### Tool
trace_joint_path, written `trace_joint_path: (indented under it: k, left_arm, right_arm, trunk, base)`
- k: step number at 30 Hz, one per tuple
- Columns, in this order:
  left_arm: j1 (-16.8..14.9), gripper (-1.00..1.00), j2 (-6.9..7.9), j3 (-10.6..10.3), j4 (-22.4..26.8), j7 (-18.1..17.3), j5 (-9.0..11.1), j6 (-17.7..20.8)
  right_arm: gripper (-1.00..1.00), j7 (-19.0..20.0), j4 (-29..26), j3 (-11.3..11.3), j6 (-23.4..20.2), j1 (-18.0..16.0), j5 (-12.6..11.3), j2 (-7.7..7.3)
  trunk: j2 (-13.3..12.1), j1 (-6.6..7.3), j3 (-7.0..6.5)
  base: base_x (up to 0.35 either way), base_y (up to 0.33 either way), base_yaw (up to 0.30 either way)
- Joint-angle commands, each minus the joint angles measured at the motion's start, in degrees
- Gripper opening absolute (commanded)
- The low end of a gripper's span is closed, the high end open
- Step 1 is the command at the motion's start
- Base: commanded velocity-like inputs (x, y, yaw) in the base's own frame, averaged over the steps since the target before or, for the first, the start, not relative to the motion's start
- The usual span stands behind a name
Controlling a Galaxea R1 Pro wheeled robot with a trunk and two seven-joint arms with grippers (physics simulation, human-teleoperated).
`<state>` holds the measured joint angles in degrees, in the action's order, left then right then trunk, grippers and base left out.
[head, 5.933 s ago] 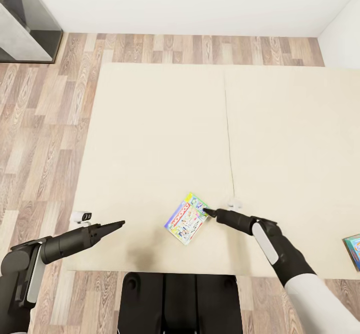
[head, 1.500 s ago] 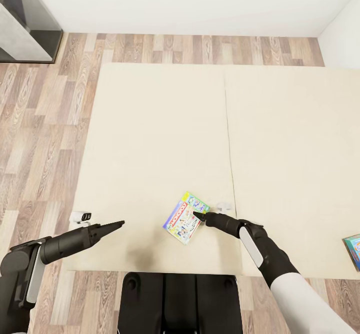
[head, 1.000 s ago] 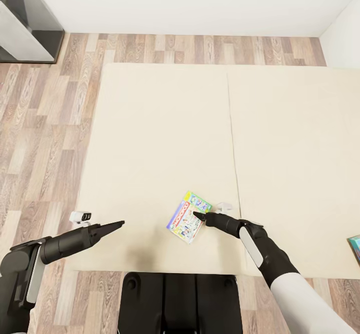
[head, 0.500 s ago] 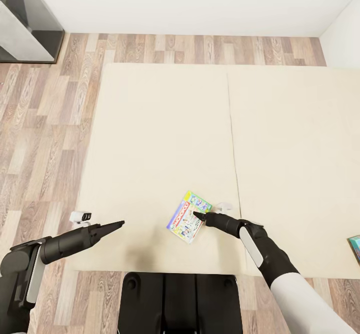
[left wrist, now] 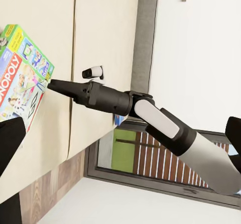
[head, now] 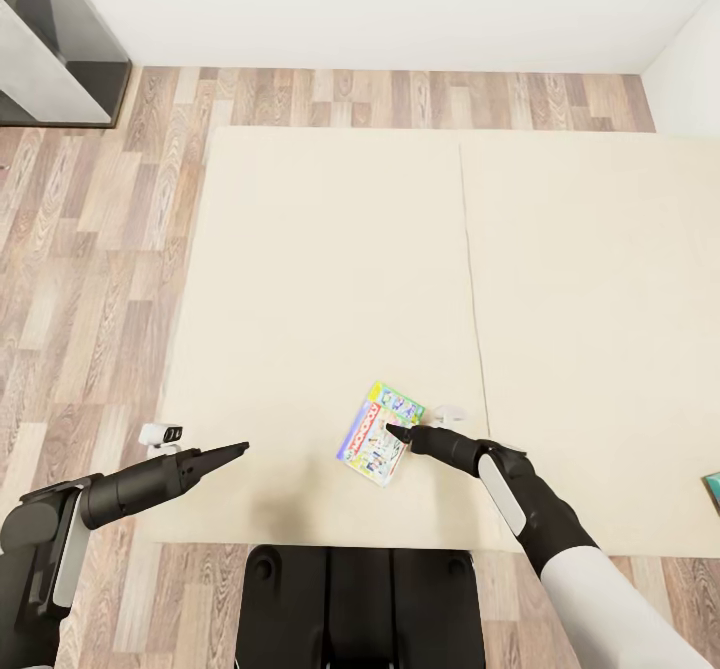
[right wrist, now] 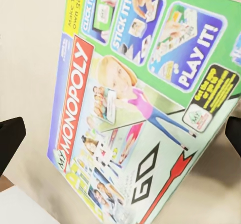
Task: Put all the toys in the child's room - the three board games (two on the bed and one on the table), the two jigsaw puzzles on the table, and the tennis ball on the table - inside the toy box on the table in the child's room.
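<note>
On the bed (head: 330, 249), near its front edge and just left of the seam, the Monopoly board game (head: 379, 434) lies flat, rotated a bit, with the right gripper (head: 393, 433) tip over the box's right-hand part; the head view shows the tip as one dark point so contact with the lid can't be confirmed. Risk as I judge it: the box is flat on soft bedding, so fingers coming in from the side may just shove it toward the bed's left part or skate over the lid instead of getting under an edge; a pinch on one corner could also let it swing and drop when lifted. Right jaws: in the right wrist view the two dark fingertips (right wrist: 10, 136) sit at opposite frame edges with the board game spread between them, so they look spread wide and gripping nothing; whether they bracket the box's edges can't be told. Left gripper (head: 240, 446) hangs off the bed's front-left corner, well apart from the board game, holding nothing; its fingers read as one closed-looking point in the head view, but the left wrist view shows dark tips at separate edges, so its opening I cannot tell. A second colourful box (head: 713, 491) peeks in at the bed's far right, well apart
</note>
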<state>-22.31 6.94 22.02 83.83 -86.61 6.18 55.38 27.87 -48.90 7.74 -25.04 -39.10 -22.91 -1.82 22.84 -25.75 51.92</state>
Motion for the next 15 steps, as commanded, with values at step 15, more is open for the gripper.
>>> trace_joint_path:
  k: [15]
  left_arm:
    - [-0.01, 1.00, 0.01, 0.04, 0.01, -0.22, -0.02, 0.61]
  right_arm:
    - [1.00, -0.09, -0.06, 0.12, -0.36, -0.02, -0.47, 0.03]
  trunk:
    - [0.09, -0.03, 0.06]
  base:
    - [0.000, 0.025, 0.000]
